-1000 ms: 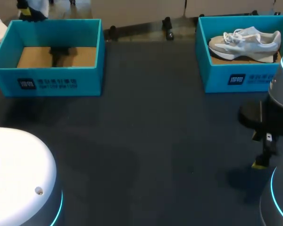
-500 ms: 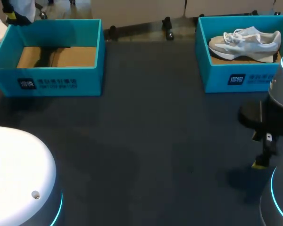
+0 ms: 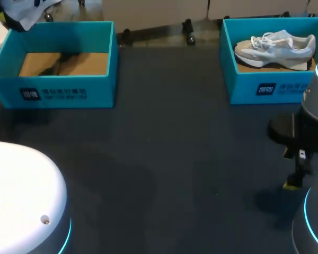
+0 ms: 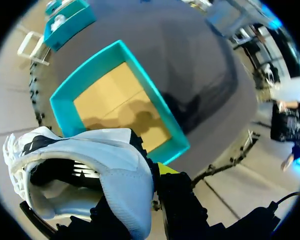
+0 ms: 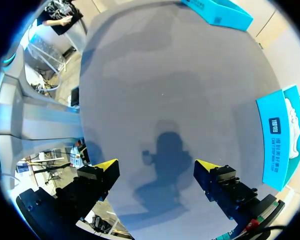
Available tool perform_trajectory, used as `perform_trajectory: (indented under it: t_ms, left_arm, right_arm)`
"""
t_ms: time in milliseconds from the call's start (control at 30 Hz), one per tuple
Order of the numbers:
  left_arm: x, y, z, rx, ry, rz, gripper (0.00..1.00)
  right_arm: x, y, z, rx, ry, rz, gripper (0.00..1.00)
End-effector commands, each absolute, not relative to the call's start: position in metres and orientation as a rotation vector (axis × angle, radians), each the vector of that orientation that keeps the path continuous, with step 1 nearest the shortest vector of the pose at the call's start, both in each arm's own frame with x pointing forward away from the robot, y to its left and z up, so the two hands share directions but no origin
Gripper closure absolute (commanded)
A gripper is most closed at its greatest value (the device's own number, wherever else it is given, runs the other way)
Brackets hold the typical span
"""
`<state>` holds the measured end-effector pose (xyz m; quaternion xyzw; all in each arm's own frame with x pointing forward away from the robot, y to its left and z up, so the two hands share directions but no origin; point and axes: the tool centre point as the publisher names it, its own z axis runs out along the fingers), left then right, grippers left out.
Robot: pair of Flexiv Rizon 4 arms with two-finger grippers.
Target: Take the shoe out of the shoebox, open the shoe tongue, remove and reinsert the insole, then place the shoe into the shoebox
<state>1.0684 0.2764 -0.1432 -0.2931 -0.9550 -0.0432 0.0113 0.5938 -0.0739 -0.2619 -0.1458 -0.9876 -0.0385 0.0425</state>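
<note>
As seen from overhead, dark grey bench [image 3: 175, 159] across the whole view, with two teal boxes along its far edge.

Left box [image 3: 63, 92] at the far left: open top, brown cardboard floor, only a shadow inside. Same box in the left wrist view [image 4: 170, 152], lying below and ahead of the claw.

Right box [image 3: 265, 87] at the far right, well apart from the first. Holds the other shoe [image 3: 275, 47]: pale grey and white, white laces, resting on the cardboard floor. Box also seen side-on at the bench edge in the right wrist view [image 5: 275, 145].

Shoe [image 3: 22, 11]: lifted off the bench, up past the far-left corner of the left box, partly cut by the view's edge. Close up in the left wrist view [image 4: 90, 170]: white upper, dark lining, opening turned toward the camera, white laces at the far end. Touching neither box nor bench.

Left claw [image 4: 152, 172]: clamped on the shoe's side wall near the opening. One yellow tip showing against the outside, other finger hidden within.

Right claw [image 5: 156, 165]: well above the near right of the bench, fingers spread wide, nothing between them. Bare bench and own shadow beneath. Both yellow tips showing overhead [image 3: 292, 184].
</note>
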Motion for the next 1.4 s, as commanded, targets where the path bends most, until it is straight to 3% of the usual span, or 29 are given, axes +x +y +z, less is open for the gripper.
perform_trajectory:
  t_ms: [33,467,1133,1400]
  left_arm:
    - [1.075,0.289,-0.134,-1.405,-2.751,0.015,1.00]
    - [1.075,0.289,-0.134,-1.405,-2.751,0.015,1.00]
    - [1.108,0.311,-0.158,-2.430,-1.840,-0.309,1.00]
    - [1.110,0.316,-0.156,-2.459,-1.786,-0.319,1.00]
  right_arm:
    - [0.593,-0.074,-0.263,-0.445,-3.023,-0.119,0.00]
    - [0.593,-0.074,-0.263,-0.445,-3.023,-0.119,0.00]
    - [0.593,-0.074,-0.263,-0.445,-3.023,-0.119,0.00]
    - [0.593,-0.074,-0.263,-0.445,-3.023,-0.119,0.00]
